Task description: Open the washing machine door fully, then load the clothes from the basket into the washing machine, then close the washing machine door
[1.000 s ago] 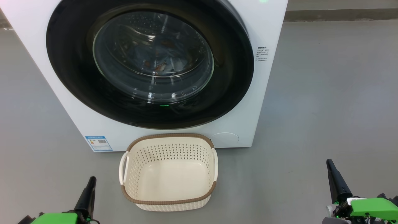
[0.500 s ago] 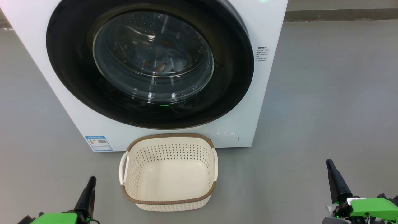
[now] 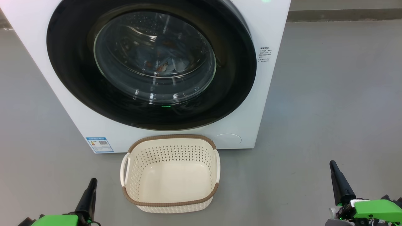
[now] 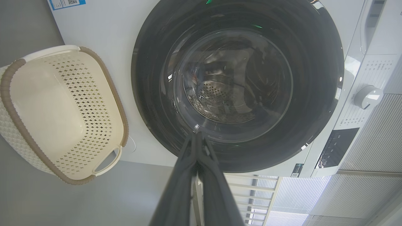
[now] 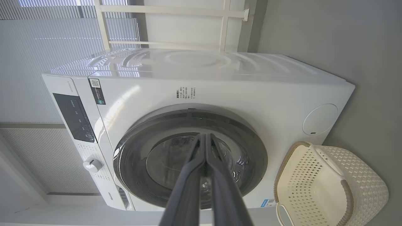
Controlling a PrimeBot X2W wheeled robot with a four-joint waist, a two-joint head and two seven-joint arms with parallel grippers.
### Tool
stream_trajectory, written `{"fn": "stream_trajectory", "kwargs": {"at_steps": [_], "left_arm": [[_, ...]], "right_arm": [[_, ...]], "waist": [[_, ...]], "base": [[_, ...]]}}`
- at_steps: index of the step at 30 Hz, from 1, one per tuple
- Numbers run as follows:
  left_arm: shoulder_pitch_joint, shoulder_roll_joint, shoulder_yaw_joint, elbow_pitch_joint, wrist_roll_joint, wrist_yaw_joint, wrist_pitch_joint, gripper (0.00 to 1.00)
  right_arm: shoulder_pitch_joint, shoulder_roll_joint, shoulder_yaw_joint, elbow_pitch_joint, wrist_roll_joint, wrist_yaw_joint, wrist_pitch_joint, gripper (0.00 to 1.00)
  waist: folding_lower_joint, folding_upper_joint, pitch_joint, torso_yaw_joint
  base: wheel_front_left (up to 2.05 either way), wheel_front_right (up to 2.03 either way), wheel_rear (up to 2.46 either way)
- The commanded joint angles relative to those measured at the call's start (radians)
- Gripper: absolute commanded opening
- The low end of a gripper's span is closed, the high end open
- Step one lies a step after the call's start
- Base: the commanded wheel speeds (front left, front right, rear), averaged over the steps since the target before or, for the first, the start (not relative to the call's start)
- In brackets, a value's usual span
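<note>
The white washing machine (image 3: 273, 28) stands ahead with its black-rimmed round door (image 3: 234, 94) flat against the front. Through the glass, light blue and orange clothes (image 3: 163, 61) lie in the steel drum. The cream basket (image 3: 171, 205) sits on the floor right before the machine, with nothing inside. My left gripper (image 3: 93, 181) rests low at the basket's left, fingers together and holding nothing. My right gripper (image 3: 332, 164) sits far to the right, also shut and holding nothing. Both wrist views show the door (image 4: 150, 103) (image 5: 254, 150) and the basket (image 4: 15, 66) (image 5: 361, 191) beyond pressed-together fingers.
Grey floor (image 3: 329, 94) stretches wide on the machine's right and around the basket. A blue label sticker (image 3: 99, 144) marks the machine's lower left corner. A control panel (image 5: 73, 117) and a dial (image 5: 91, 164) sit on the machine's front, with pale blinds behind.
</note>
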Motion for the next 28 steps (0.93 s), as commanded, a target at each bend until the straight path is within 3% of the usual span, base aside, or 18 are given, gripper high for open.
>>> {"fn": "stream_trajectory", "kwargs": {"at_steps": [1,28], "left_arm": [[-0.041,0.026,0.034,-0.019,-0.008,-0.01,0.006,0.0],[-0.041,0.026,0.034,-0.019,-0.008,-0.01,0.006,0.0]], "right_arm": [[-0.041,-0.005,0.027,-0.024,0.012,-0.001,0.003,0.0],[-0.041,-0.005,0.028,-0.024,0.012,-0.001,0.003,0.0]], "waist": [[0.0,0.0,0.0,0.0],[0.0,0.0,0.0,0.0]], "base": [[0.0,0.0,0.0],[0.0,0.0,0.0]]}}
